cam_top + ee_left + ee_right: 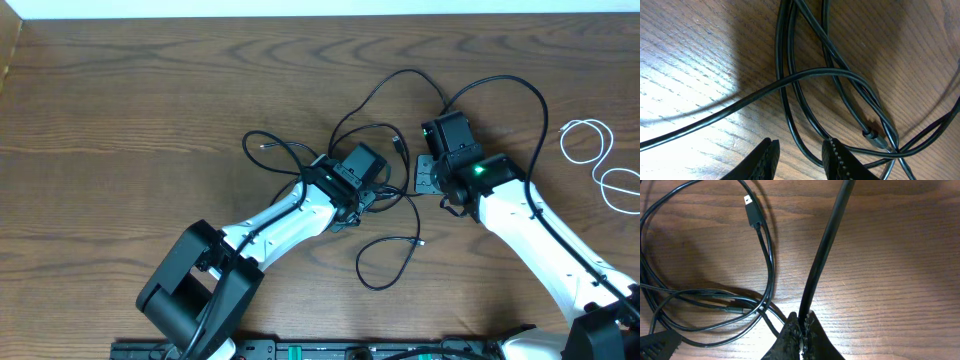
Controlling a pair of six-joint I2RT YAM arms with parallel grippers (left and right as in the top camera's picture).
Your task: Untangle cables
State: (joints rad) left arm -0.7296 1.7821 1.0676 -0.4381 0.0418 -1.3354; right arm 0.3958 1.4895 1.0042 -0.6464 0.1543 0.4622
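Overhead view: two white robot arms meet near the middle of a wooden table (150, 90), over a loose snarl of black cables (546, 115). A white cable (562, 140) lies coiled by itself at the right edge, well apart from the snarl. The right wrist camera shows the right gripper (801, 325) with its fingers pressed together, pinching one black strand that rises steeply toward the lens. Other black loops and a plug (751, 207) lie flat beside it. The left wrist camera shows the left gripper (800, 150) low over the snarl. Its fingers are spread with a clear gap, and a strand curves between them without being squeezed. Just beyond, several strands cross at a small connector (872, 134). The likely risks are these. Lifting the pinched strand could cinch those crossings tight or catch the connector. It could also drag the whole bundle along. Closing the left fingers here might trap two strands instead of one.
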